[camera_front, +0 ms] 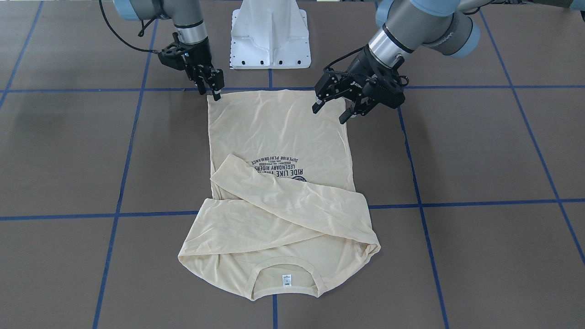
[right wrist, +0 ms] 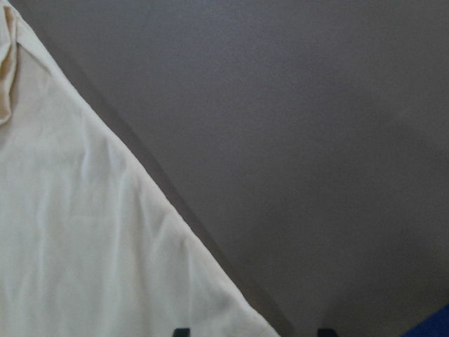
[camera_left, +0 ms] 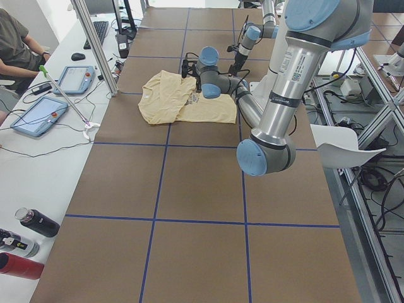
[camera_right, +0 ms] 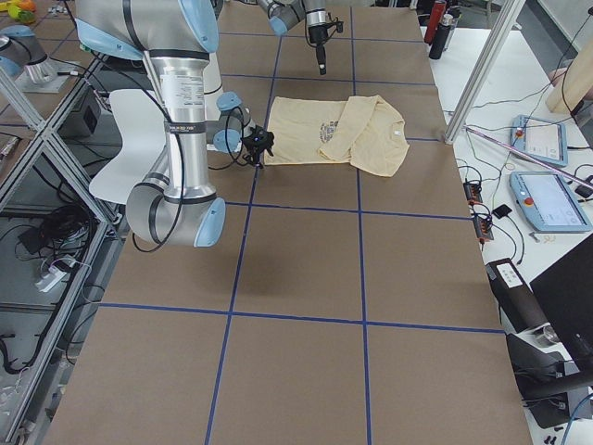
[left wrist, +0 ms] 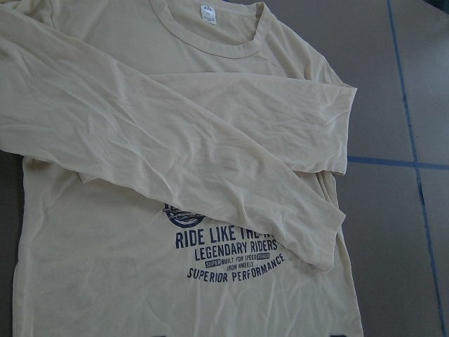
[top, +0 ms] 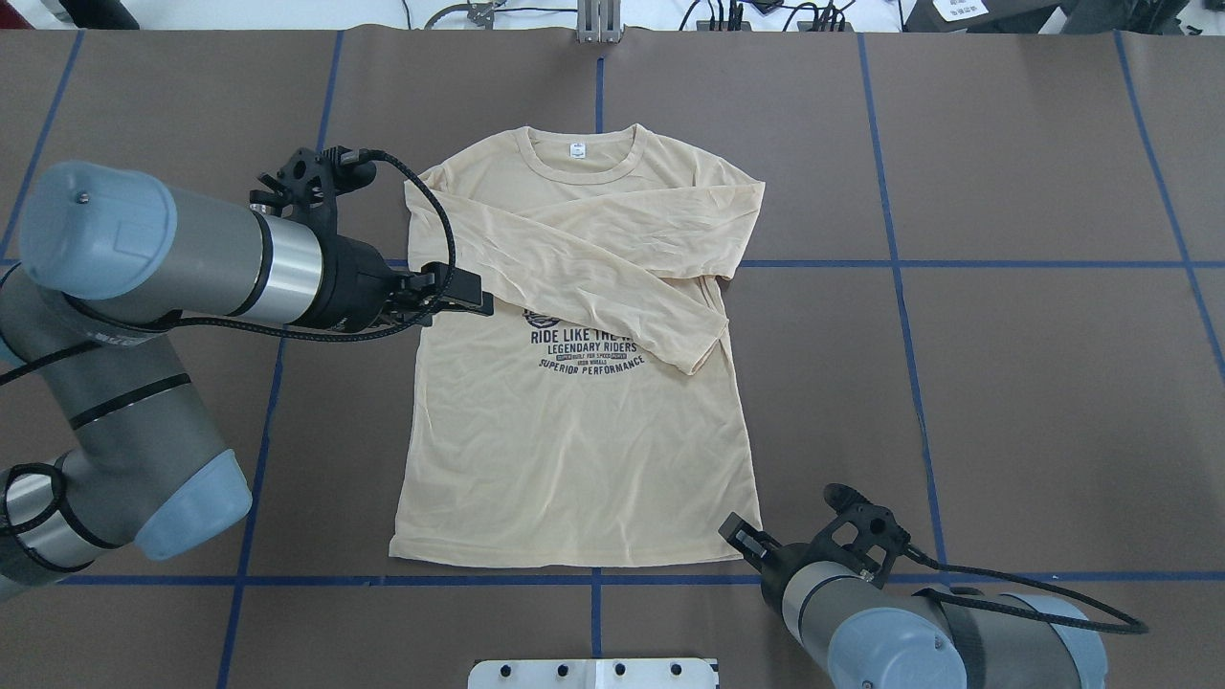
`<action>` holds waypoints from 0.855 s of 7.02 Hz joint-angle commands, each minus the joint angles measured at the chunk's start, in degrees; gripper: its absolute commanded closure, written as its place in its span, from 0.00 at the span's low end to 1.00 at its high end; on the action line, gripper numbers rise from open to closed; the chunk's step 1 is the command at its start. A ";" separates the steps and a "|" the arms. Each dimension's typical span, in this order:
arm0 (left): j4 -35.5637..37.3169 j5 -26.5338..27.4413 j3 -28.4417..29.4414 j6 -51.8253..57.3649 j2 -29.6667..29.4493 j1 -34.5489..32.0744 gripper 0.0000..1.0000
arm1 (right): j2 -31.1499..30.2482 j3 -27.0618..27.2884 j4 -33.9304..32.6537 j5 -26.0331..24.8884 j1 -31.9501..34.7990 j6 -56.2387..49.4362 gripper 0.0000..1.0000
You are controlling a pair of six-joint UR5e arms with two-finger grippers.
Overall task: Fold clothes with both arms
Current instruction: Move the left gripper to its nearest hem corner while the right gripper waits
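Left gripper [camera_front: 331,112], jaws spread and holding nothing, hangs above the left side of a cream long-sleeved T-shirt [top: 574,459] spread face up at mid-table. The right gripper [camera_front: 209,92], fingertips also apart, sits low at the hem's right corner without clamping it.

The navy print [top: 589,349] reads "RIDE LIKE THE W…", cut off by a sleeve [top: 593,287] folded across the chest, then "LEGENDARY RIDERS", "BUILT FOR SPEED", "IRON WHEELS" and "SUPERIOR PERFORMANCE". The white neck label [top: 577,149] is too small to read. The table [top: 1005,383] is covered in brown sheet, gridded with blue tape lines [top: 900,287], with a white pedestal [camera_front: 270,34] between the arms. A side bench carries touchscreen pendants [camera_left: 38,115] and bottles [camera_left: 38,222], with a seated person [camera_left: 16,44] beside it.
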 commanded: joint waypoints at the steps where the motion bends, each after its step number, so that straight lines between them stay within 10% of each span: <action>1: 0.00 -0.03 -0.03 0.00 0.00 0.00 0.17 | 0.06 0.22 0.00 -0.01 0.10 0.00 1.00; 6: 0.09 0.58 -0.90 -6.02 2.36 -0.09 0.17 | -2.82 4.25 0.00 0.34 0.98 -0.44 1.00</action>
